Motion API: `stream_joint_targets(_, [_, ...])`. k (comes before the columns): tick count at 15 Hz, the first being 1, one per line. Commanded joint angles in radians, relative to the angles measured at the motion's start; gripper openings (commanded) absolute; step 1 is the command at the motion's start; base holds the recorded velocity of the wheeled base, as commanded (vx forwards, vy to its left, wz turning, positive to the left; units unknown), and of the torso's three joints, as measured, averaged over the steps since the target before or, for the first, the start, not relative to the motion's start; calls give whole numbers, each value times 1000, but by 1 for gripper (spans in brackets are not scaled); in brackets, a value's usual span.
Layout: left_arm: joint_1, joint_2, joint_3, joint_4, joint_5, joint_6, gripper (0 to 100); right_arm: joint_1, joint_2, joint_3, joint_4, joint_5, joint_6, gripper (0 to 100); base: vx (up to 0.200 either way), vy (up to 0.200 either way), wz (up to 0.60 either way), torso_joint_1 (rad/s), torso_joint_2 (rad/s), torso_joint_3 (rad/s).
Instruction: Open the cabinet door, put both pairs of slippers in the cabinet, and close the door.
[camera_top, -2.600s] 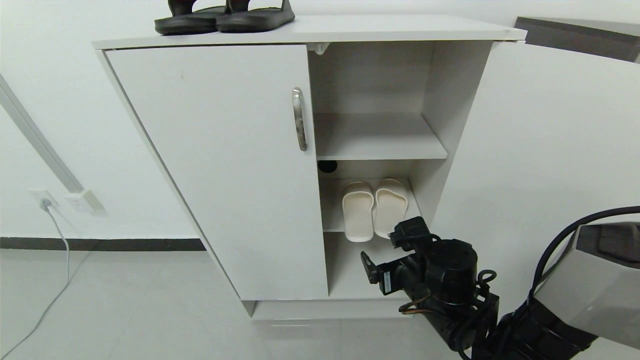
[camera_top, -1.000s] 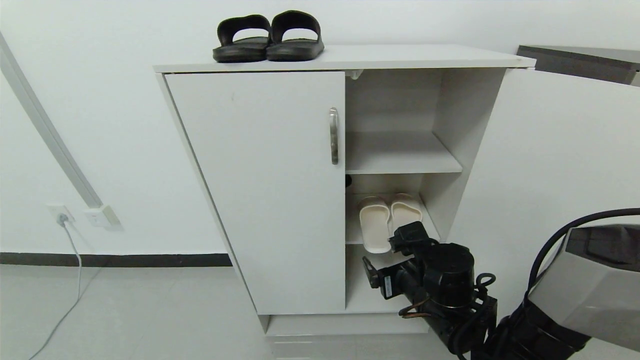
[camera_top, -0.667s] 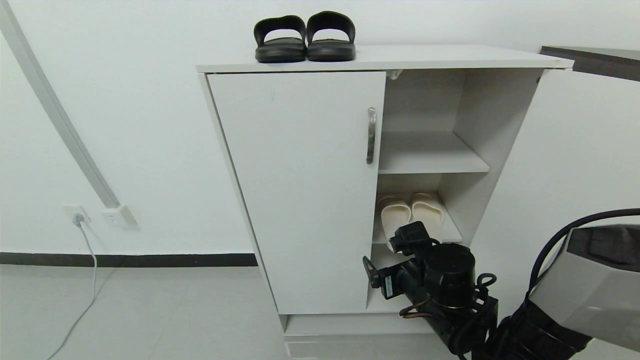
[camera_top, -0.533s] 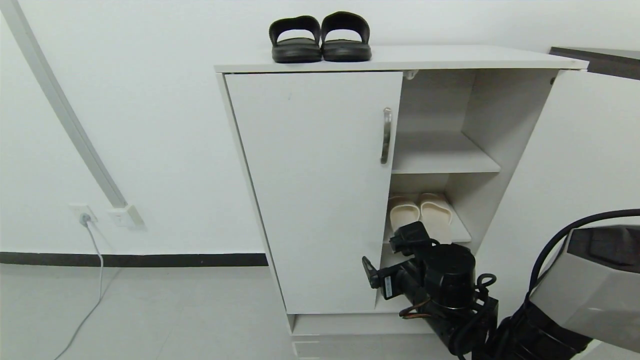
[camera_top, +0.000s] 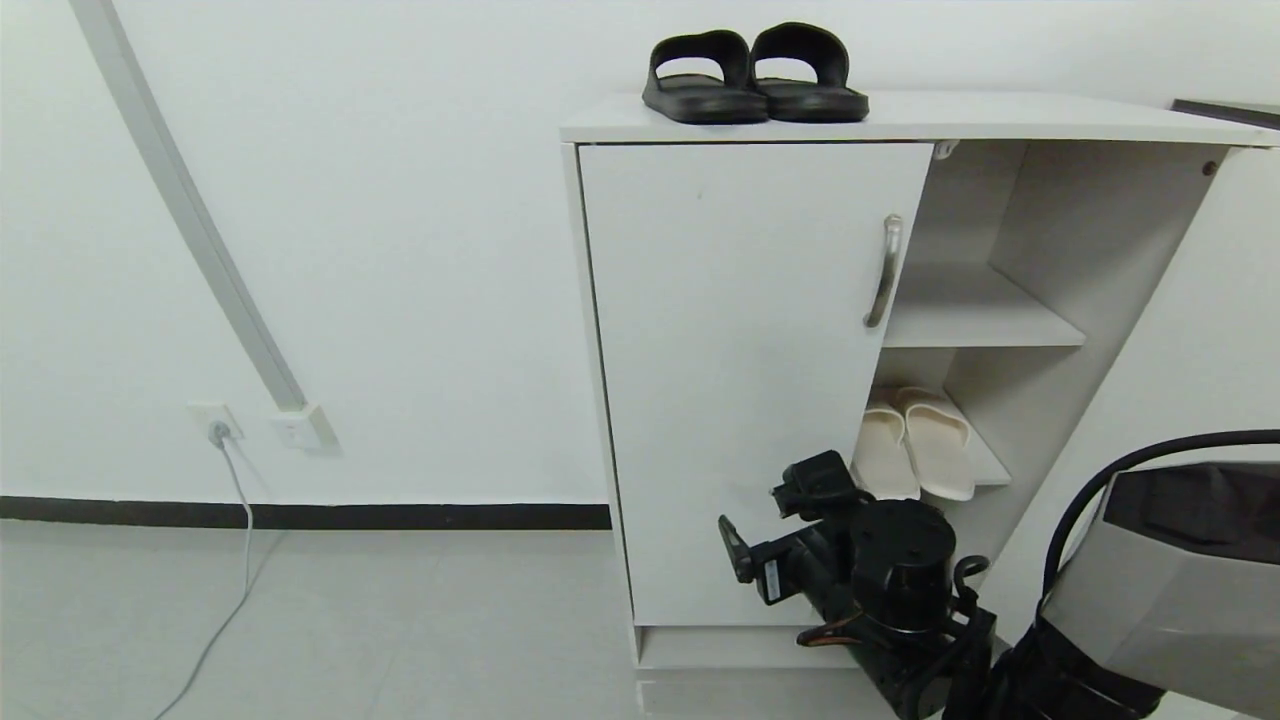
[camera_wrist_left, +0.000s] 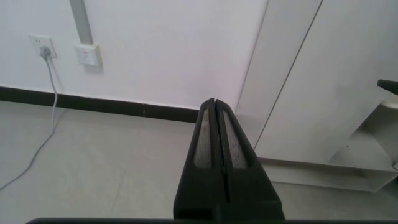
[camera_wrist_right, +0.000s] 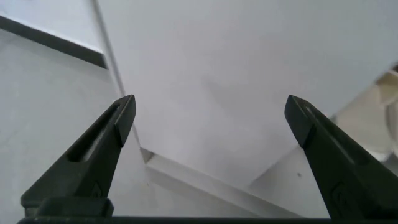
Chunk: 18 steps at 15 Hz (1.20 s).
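The right claw (camera_top: 775, 515) stands wide open and empty, low before the closed door (camera_top: 740, 380) of the cabinet (camera_top: 1000, 118). The left claw (camera_wrist_left: 214, 146) is pressed shut on nothing. The white slippers (camera_top: 915, 450) lie on the middle shelf just beyond and right of the right claw, and the black slippers (camera_top: 755, 80) sit on the cabinet top high above it. Against the earlier frames the whole view has swung left, so the cabinet shows farther right; this is camera motion, with both pairs unmoved and the right door (camera_top: 1210, 330) open as before.
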Motion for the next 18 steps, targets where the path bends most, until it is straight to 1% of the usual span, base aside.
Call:
stream_joint_targets(1, [1, 1, 0, -1, 0, -1, 0, -2, 4, 3, -15, 7, 2, 100, 0, 0, 0, 0, 0, 0])
stream_joint_targets(4, [1, 1, 0, -1, 0, -1, 0, -8, 6, 43, -102, 87, -2, 100, 0, 0, 0, 0, 0, 0])
stream_joint_targets(6, [1, 1, 0, -1, 0, -1, 0, -24, 4, 58, -89, 93, -4, 100, 0, 0, 0, 0, 0, 0])
stream_joint_targets(14, [1, 1, 0, -1, 0, -1, 0, -22, 21, 57, -95, 106, -21, 100, 0, 0, 0, 0, 0, 0])
stream_joint_targets(18, [1, 1, 0, -1, 0, -1, 0, -21, 21, 60, -98, 105, -33, 100, 0, 0, 0, 12, -206, -305])
